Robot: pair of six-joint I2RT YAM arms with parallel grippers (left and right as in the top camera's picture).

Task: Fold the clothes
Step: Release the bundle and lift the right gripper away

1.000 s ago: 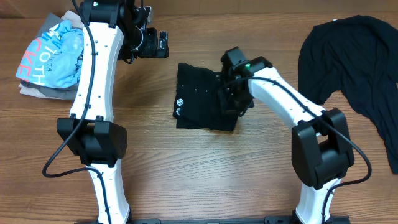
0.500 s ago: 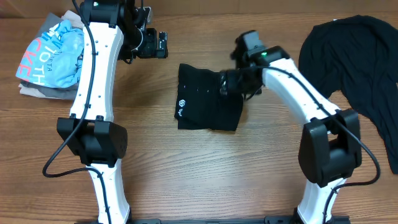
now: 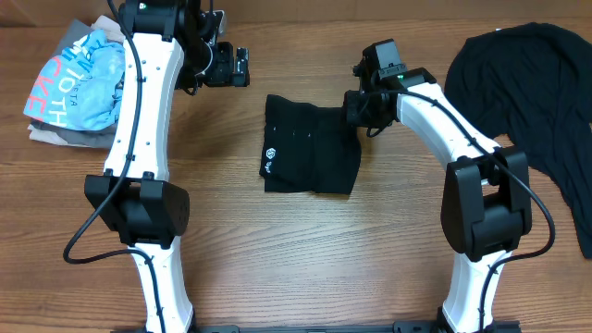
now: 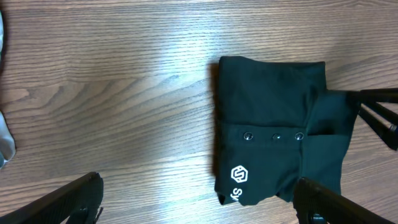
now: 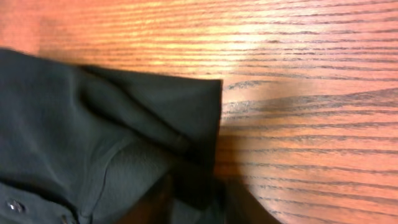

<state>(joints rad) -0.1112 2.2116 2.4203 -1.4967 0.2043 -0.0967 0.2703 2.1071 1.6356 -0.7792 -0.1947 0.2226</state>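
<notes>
A folded black shirt (image 3: 310, 148) with a small white logo lies in the middle of the table; it also shows in the left wrist view (image 4: 273, 137) and the right wrist view (image 5: 93, 137). My right gripper (image 3: 357, 111) is at the shirt's far right corner. In the right wrist view the gripper (image 5: 196, 205) is closing on the cloth edge. My left gripper (image 3: 236, 67) hangs open and empty above bare wood, up and left of the shirt. Its fingers (image 4: 68, 199) stand wide apart.
A pile of clothes topped by a light blue printed shirt (image 3: 79, 79) lies at the far left corner. A loose black garment (image 3: 527, 83) is spread at the far right. The table is wood (image 3: 305, 250).
My right gripper has moved from the shirt's right middle up to its far right corner, and the cloth there has shifted with it. The left arm has not moved.
</notes>
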